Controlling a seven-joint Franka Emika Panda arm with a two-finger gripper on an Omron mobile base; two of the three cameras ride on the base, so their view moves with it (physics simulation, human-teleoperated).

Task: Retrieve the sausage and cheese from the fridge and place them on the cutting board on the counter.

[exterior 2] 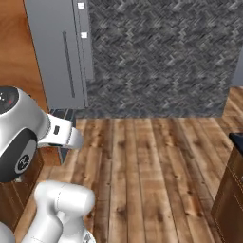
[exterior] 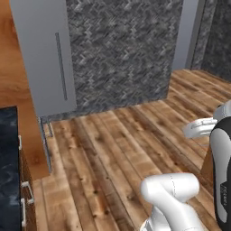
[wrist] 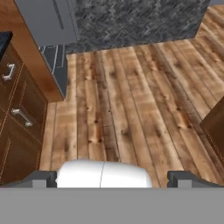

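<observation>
We found the gripper [wrist: 112,177] with its jaws spread wide and nothing between them, the two dark finger tips standing far apart at the bottom of the hand view, over bare plank floor [wrist: 131,100]. The fridge [exterior: 45,58] lay ahead and to the left of the hand, well apart from it, its tall grey door standing upright with the long bar handle [exterior: 61,65] running vertically. From the right base view the same grey door [exterior 2: 61,52] sat directly above the arm. We judged the coming move to turn on swinging left toward that handle. The counter [exterior: 9,162] showed as a black slab at the left edge. Sausage, cheese and cutting board we could not place; the food was presumably behind the door.
</observation>
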